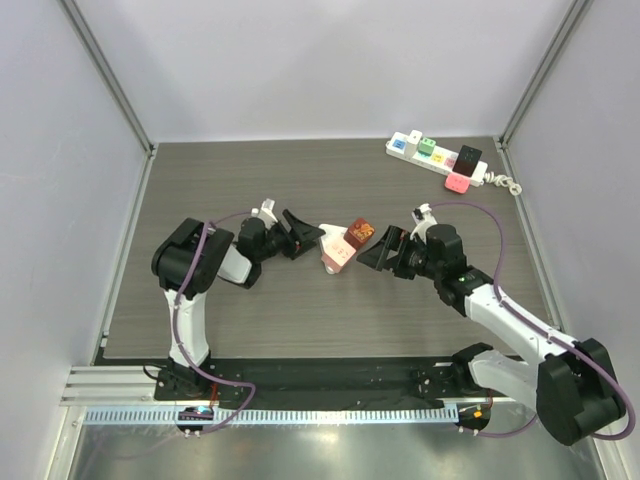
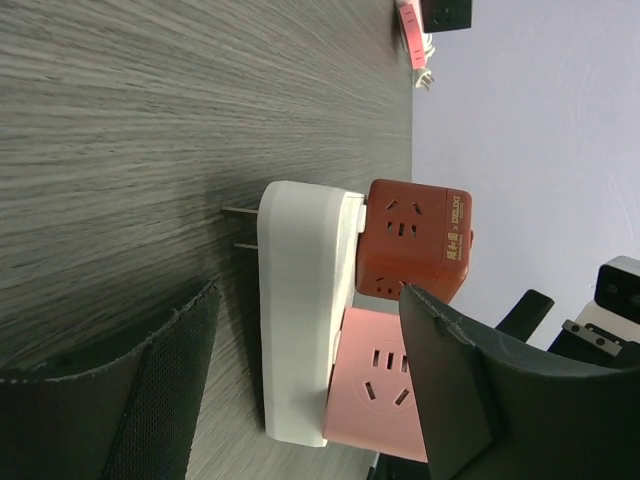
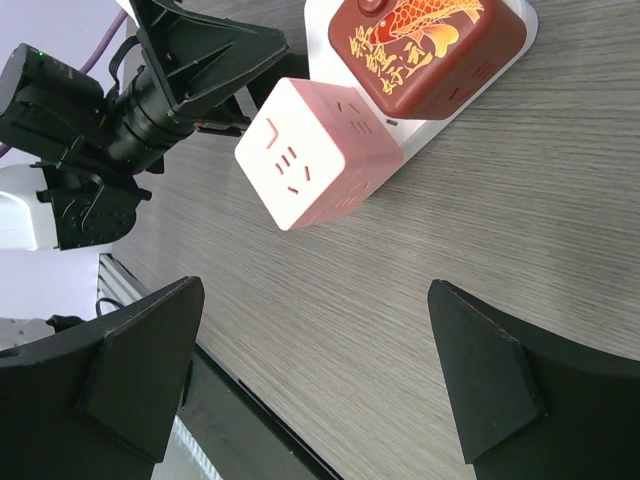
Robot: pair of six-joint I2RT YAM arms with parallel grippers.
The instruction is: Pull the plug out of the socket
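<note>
A white socket block [image 1: 328,246] lies on the dark table with a dark red cube plug [image 1: 360,233] and a pink cube plug [image 1: 341,255] plugged into it. My left gripper [image 1: 312,240] is open at its left. In the left wrist view the block [image 2: 300,300] and the pink cube [image 2: 375,385] sit between the spread fingers [image 2: 120,390], with a gap only on the left; the red cube [image 2: 415,240] is just beyond. My right gripper [image 1: 372,248] is open and empty just right of the cubes. Its wrist view shows the pink cube [image 3: 315,150] and the red cube [image 3: 425,50] ahead.
A white power strip [image 1: 437,158] with several coloured plugs and a coiled cord lies at the back right corner, also at the top of the left wrist view [image 2: 412,35]. Grey walls enclose the table. A rail runs along the near edge [image 1: 300,385].
</note>
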